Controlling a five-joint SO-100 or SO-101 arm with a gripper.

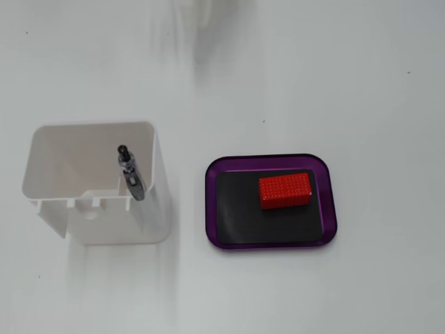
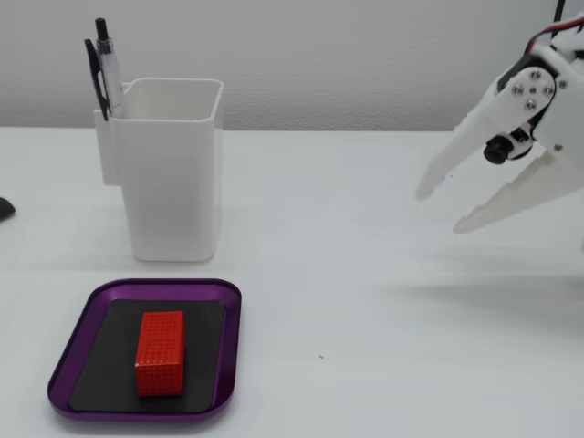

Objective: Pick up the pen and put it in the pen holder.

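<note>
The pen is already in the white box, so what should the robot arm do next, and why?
Probably reach further in over the table. The pen already stands inside the pen holder, leaning at its corner, and the gripper hangs open and empty far off to the right in the side-on fixed view, holding nothing.

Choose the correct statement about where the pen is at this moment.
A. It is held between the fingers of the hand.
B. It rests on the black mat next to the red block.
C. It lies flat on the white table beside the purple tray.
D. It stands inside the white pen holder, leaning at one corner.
D: in both fixed views the pen stands in a corner of the pen holder, while the open hand is empty and far from it.
</note>
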